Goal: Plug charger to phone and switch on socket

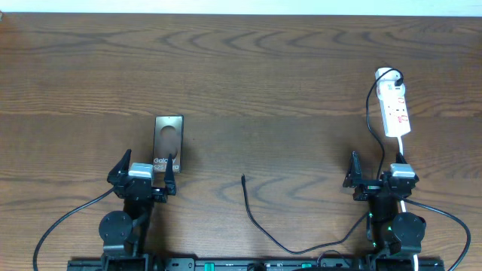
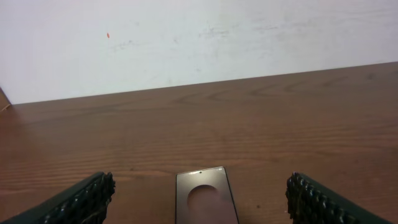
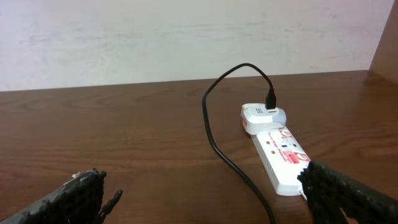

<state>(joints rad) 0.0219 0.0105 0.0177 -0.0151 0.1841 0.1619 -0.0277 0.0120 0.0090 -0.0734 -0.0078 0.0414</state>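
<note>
Since the charger (image 1: pixel 260 223) tip lay loose on the table (image 1: pixel 263 75) in the overhead view, well apart from both sets of jaws and roughly midway between them, no step was judged complete. The phone (image 1: pixel 169 139) lay flat just ahead of the left gripper (image 1: pixel 146 170), its near end by one finger. The socket (image 1: pixel 394 109) lay ahead of the right gripper (image 1: pixel 376 175). Left wrist view: jaws released, wide apart, nothing held, with the phone between and below them; bare brown wood beyond, then a plain white wall (image 2: pixel 186 43). Right wrist view: jaws likewise released and empty, the socket ahead by one jaw, white plug (image 3: pixel 261 115) and black cord at its far end. Switch position could not be read. Remaining: plug the tip into the phone, then switch on the socket.
</note>
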